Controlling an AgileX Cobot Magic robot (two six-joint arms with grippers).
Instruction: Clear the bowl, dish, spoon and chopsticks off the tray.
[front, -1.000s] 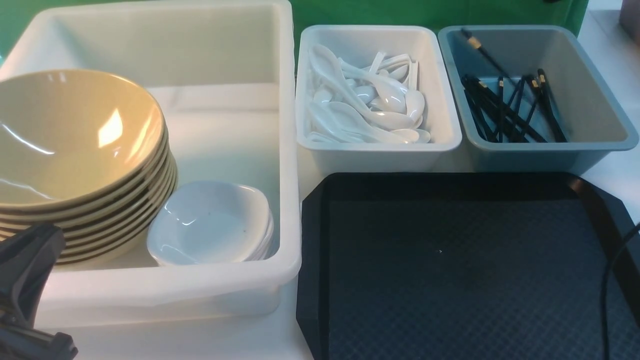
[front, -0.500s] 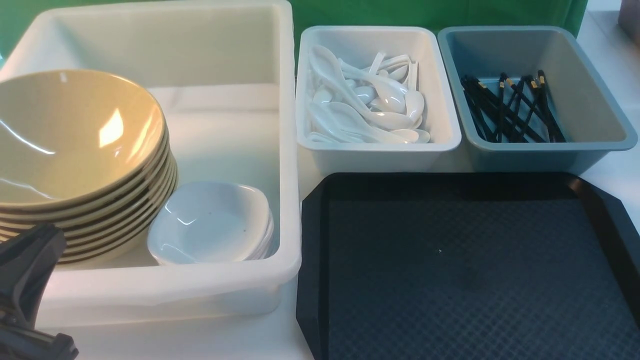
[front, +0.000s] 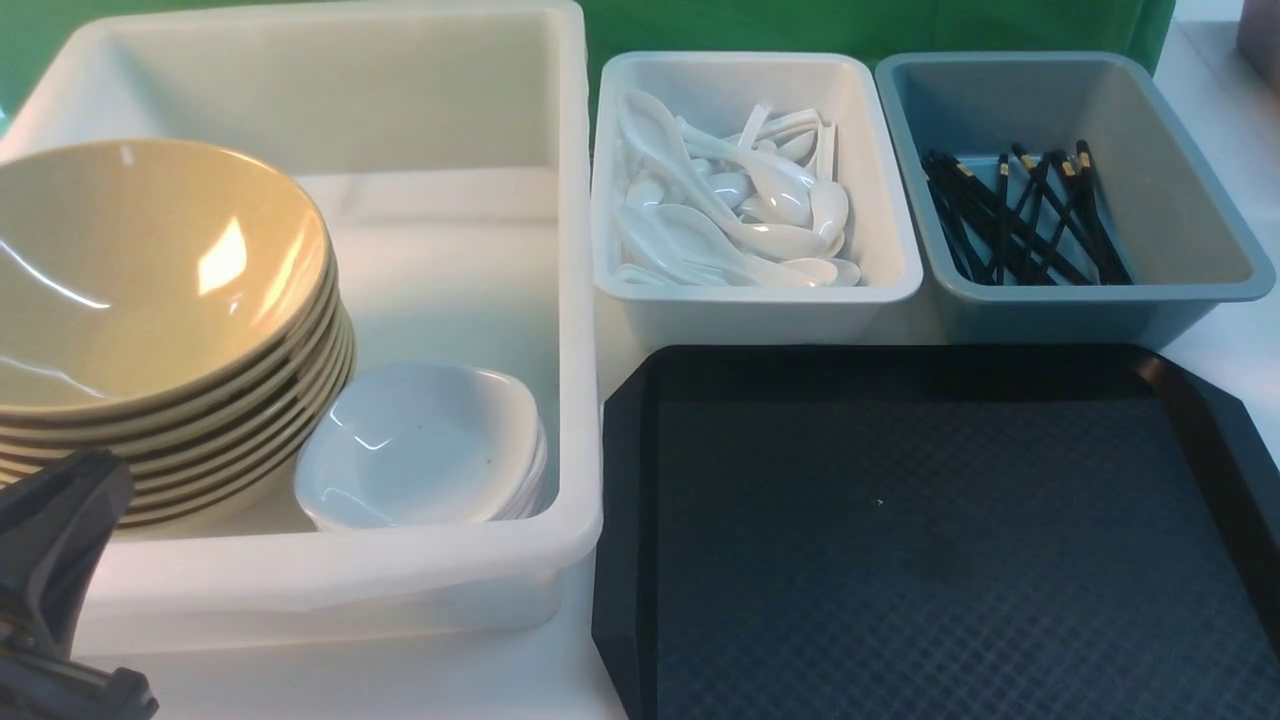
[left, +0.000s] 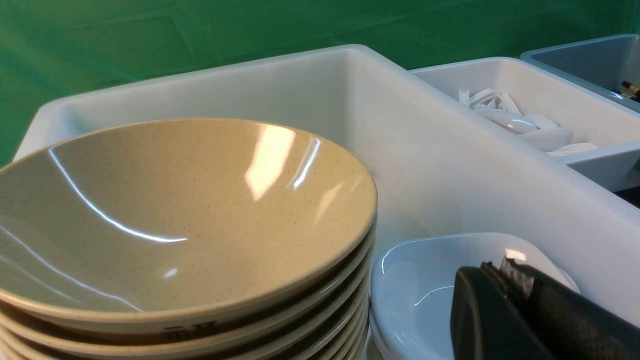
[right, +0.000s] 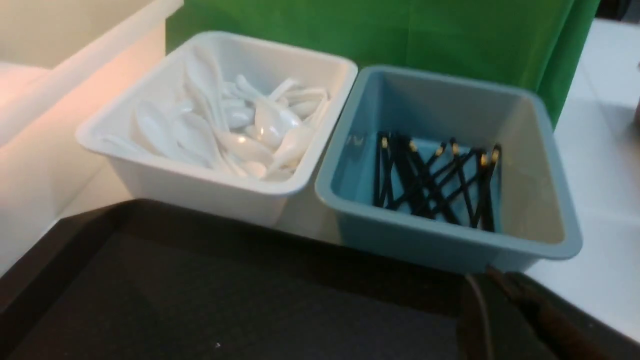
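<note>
The black tray (front: 900, 560) lies at the front right with nothing on it. The yellow bowl (front: 140, 270) tops a stack of like bowls in the big white tub (front: 575, 300), beside a stack of white dishes (front: 420, 450). White spoons (front: 730, 210) are heaped in the small white tub (front: 760, 300). Black chopsticks (front: 1020, 215) lie crossed in the grey tub (front: 1100, 295). My left gripper (front: 85, 480) is shut and empty, just outside the big tub's near corner, with the dishes (left: 420, 285) behind its tips (left: 500, 267). Over the tray's far right corner, my right gripper (right: 492, 280) is shut and empty.
The two smaller tubs stand side by side along the far edge of the tray, with a green backdrop behind them. White tabletop shows to the right of the grey tub (right: 450, 240) and in front of the big white tub.
A chopstick that leaned on the grey tub's back wall has dropped in among the others. The right arm's cable has left the front view's right edge. The left gripper has barely moved.
</note>
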